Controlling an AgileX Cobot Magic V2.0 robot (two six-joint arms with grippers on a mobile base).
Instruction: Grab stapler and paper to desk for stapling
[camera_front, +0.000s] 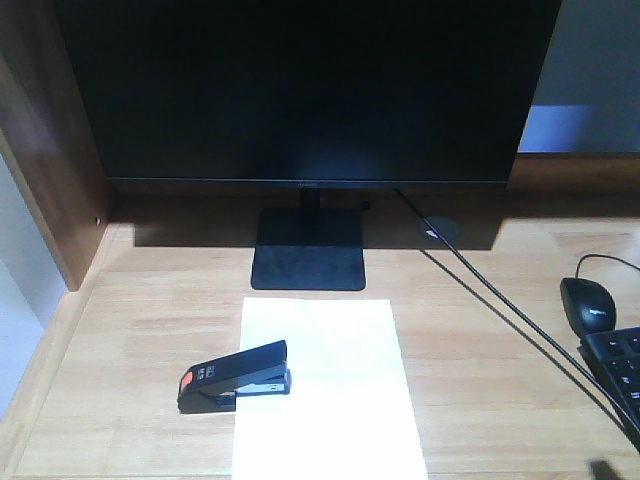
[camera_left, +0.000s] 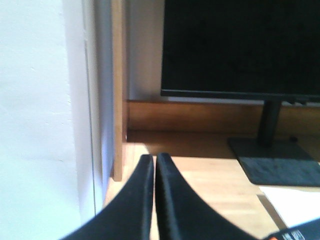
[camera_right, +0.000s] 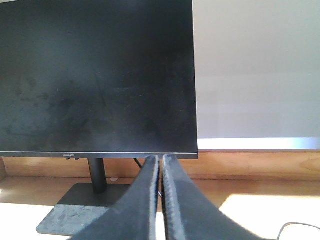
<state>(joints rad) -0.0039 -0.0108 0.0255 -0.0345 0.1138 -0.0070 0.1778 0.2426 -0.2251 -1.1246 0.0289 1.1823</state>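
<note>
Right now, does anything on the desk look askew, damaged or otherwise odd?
Nothing stands out. The stapler rests angled across the left edge of the paper, which lies flat and unwrinkled on the desk before the monitor. Both hands are shut and empty.

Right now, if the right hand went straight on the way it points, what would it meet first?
Probably the black flat-screen monitor: the shut right hand points at its lower right corner. Depth is unclear, so it may pass just under the bezel toward the brown wooden back panel.
</note>
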